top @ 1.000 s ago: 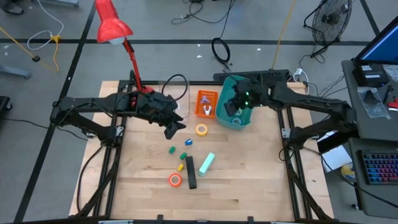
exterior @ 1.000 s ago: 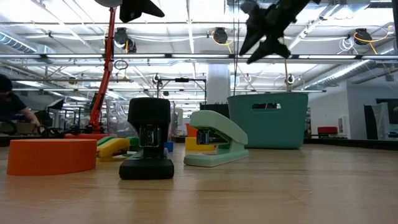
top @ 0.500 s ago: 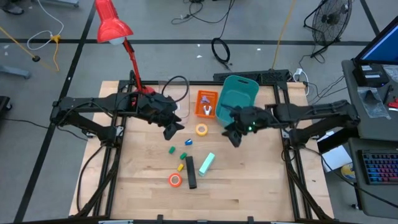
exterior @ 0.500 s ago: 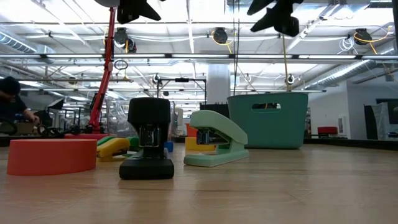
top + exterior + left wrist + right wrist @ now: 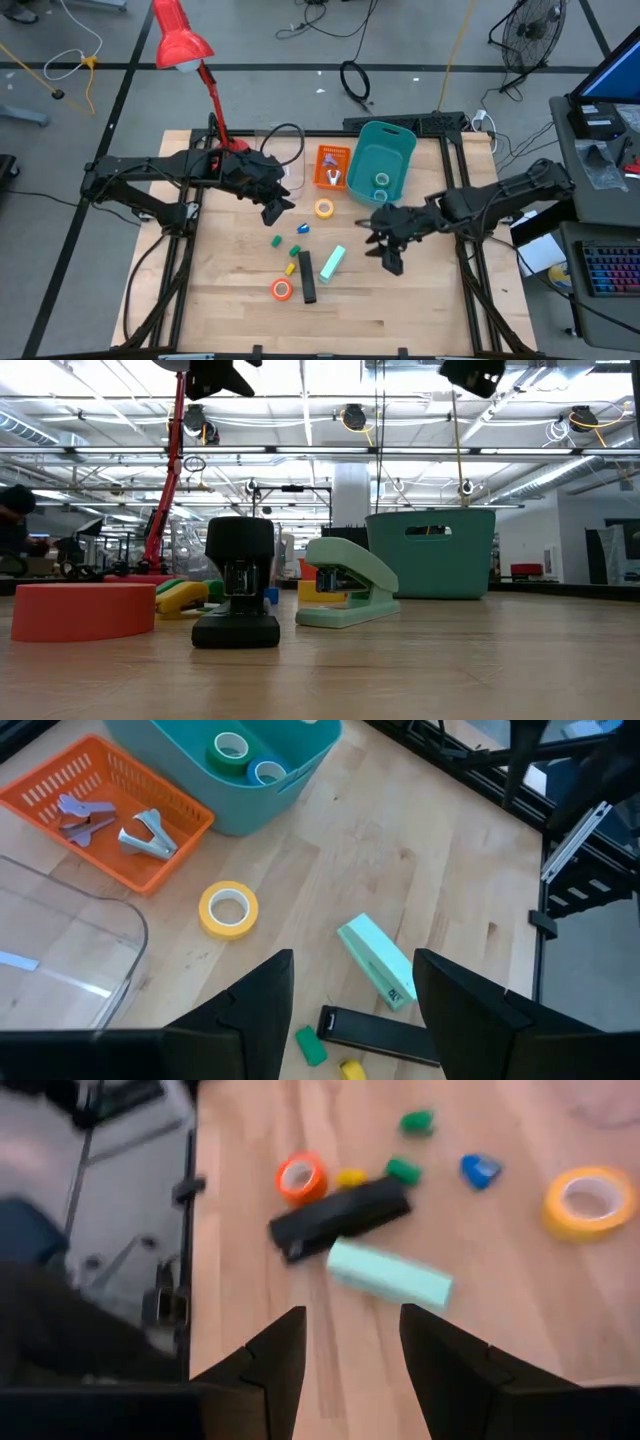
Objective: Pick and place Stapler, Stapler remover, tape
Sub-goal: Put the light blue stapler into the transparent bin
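Two tape rolls – green and blue – lay in the teal bin; yellow and orange sat on the table beside both staplers. Right gripper hovered spread near the mint stapler, likely next. Left gripper waited spread.
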